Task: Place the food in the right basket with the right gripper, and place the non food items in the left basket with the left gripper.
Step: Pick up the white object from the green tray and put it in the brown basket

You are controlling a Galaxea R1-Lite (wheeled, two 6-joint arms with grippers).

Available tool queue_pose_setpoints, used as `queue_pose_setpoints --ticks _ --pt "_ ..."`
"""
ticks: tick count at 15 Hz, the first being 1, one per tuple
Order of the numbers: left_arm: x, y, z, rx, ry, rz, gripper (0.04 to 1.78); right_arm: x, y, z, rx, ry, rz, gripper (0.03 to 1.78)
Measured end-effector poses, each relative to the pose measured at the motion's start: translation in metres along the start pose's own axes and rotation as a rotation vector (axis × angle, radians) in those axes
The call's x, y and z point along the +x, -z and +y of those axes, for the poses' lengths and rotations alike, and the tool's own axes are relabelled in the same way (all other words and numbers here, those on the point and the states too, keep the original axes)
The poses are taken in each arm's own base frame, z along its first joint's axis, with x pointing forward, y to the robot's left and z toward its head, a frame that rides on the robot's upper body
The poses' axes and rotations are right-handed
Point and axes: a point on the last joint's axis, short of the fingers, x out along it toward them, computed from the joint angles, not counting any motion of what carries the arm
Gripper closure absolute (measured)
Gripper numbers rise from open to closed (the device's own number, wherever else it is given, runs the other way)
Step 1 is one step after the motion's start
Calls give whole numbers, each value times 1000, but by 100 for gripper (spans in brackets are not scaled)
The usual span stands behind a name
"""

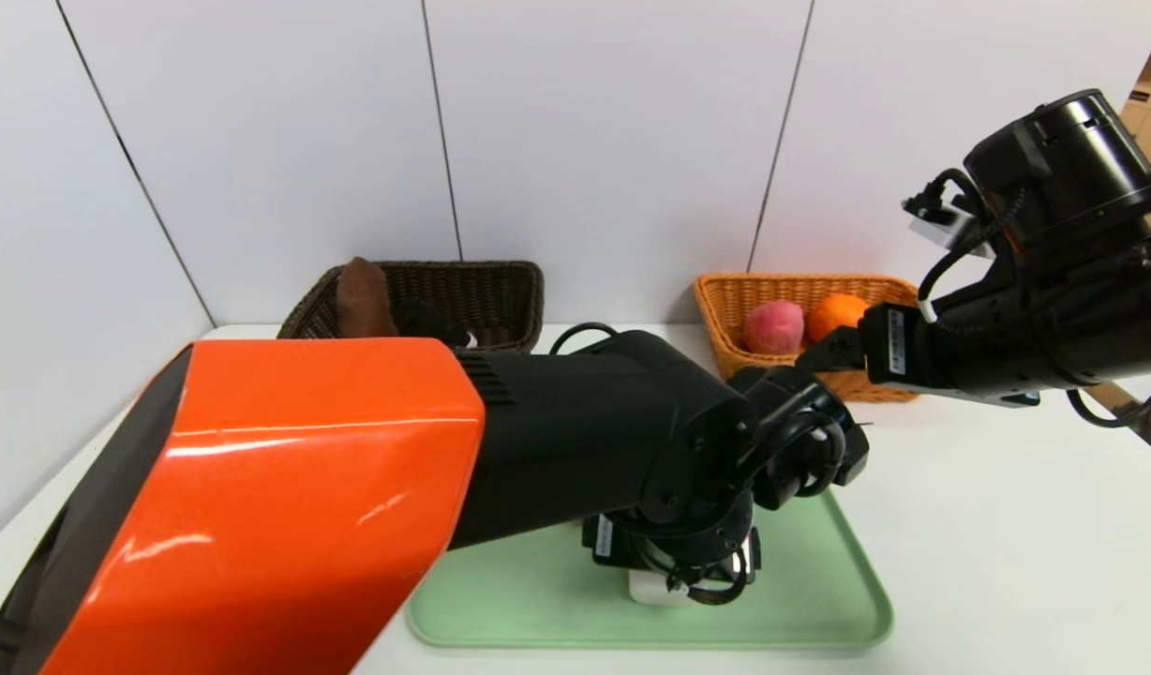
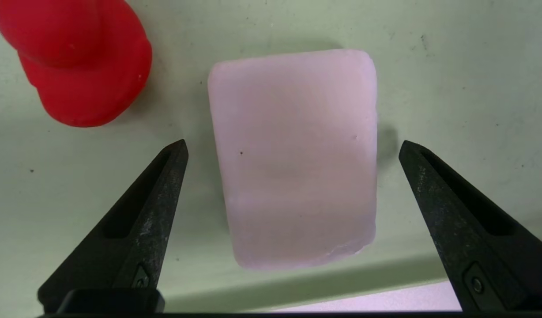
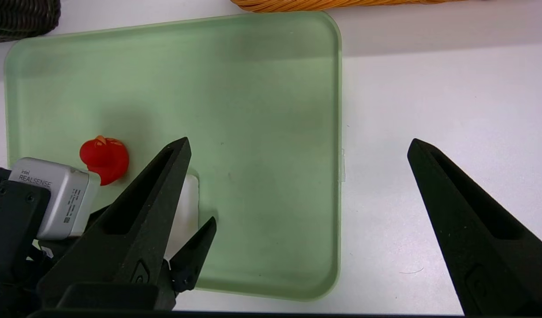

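A pale pink-white block lies flat on the green tray. My left gripper hovers straight above it, open, one finger on each side and neither touching. A red rubber duck sits beside the block on the tray. In the right wrist view, the duck and the block show partly behind the left arm. My right gripper is open and empty, high over the tray's right edge. In the head view, the left arm covers the duck and most of the block.
The dark left basket at the back holds a brown item. The orange wicker right basket holds a peach and an orange. The tray's right half is bare. White table lies to the right.
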Motion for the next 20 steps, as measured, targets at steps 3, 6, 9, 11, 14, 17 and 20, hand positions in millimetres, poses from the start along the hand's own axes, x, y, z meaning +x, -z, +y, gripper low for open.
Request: queue_pose_setpoints --ticks 3,6,9,11,14,17,20 --pt "4 0 -2 21 4 -6 29 1 1 0 0 0 3 12" --pt "9 1 -3 29 0 -5 73 1 2 -1 -1 2 6 12" --pt "10 2 -3 29 -1 -1 83 1 2 0 -2 -1 7 12" --pt "6 1 -3 23 10 2 83 2 1 0 -5 -6 -2 12" --pt "-9 -5 -2 6 73 -9 84 5 0 1 -4 -12 -12 12" --pt "-36 -14 2 -13 140 -54 84 7 0 1 -3 -9 -9 12" --pt "-63 -23 13 -42 170 -97 84 8 -1 1 1 -6 -10 12"
